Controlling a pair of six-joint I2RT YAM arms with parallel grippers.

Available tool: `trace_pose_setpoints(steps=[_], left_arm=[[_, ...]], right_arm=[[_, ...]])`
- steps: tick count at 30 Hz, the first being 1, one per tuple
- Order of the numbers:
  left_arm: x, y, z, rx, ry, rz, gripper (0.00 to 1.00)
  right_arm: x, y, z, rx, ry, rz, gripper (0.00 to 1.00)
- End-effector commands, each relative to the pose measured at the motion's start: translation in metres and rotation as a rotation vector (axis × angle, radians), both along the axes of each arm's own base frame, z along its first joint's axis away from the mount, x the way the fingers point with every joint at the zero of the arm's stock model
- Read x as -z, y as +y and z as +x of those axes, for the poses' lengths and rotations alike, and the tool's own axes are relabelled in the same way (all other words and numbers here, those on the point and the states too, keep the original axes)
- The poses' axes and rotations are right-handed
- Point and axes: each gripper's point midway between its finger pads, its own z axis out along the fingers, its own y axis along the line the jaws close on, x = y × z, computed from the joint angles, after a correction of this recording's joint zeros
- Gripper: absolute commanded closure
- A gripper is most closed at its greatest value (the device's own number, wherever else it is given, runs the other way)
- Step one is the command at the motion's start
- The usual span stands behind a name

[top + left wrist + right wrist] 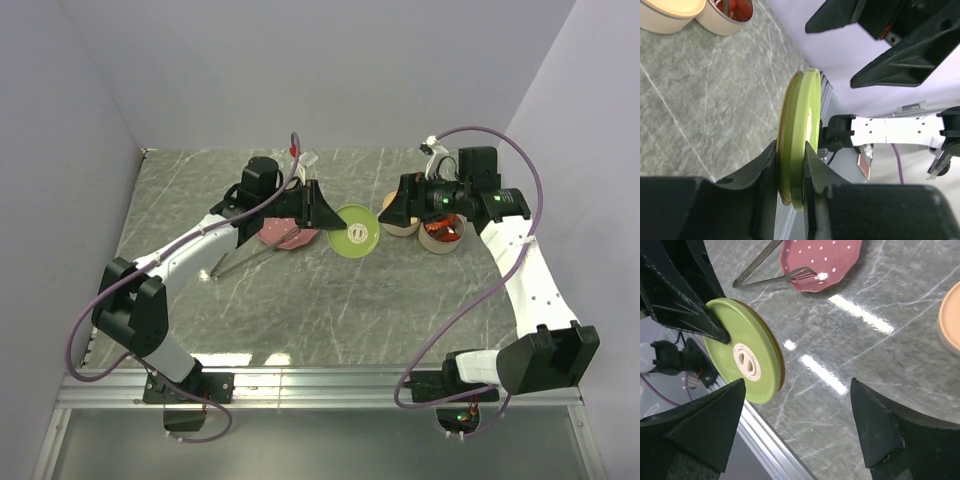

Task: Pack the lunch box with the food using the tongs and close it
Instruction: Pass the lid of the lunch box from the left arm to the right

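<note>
- Grey marbled table (300, 310).
- Left hand (791, 165): clamped on round green lid (742, 357), held on edge.
- Right hand (797, 384): spread wide, empty.
- Long grey metal tongs (767, 275): tip on pink dotted plate (825, 260).
- Red food (739, 7): inside round beige tub (720, 27).

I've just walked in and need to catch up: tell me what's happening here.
The left gripper is clamped on the rim of a round lime-green lid, holding it on edge over the grey marbled table. The right gripper stands open and empty, facing the lid. The long grey metal tongs lie unheld, tips on the pink dotted plate. Of two round cream tubs nearby, one holds red food pieces.
</note>
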Motion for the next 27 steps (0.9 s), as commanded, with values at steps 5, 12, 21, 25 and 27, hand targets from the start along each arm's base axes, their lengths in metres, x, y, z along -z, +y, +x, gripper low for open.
trace_pose_setpoints(steps=[5,12,21,25,27], left_arm=[[-0.019,0.001,0.007,0.001,0.004,-0.088,1.0],[-0.014,-0.001,0.01,0.002,0.019,-0.086,1.0],[-0.013,-0.002,0.008,0.015,0.028,-0.097,1.0],[-0.016,-0.003,0.007,0.025,0.029,-0.111,1.0],[-0.018,-0.003,0.007,0.029,0.025,-0.117,1.0]], right_arm=[[0.006,0.006,0.003,-0.021,0.025,0.011,0.3],[0.007,0.021,0.001,-0.057,0.009,-0.007,0.47],[0.011,0.035,-0.004,-0.097,0.013,-0.012,0.64],[0.012,0.037,0.0,-0.089,0.009,-0.03,0.7],[0.014,0.037,0.001,-0.089,0.016,-0.035,0.77]])
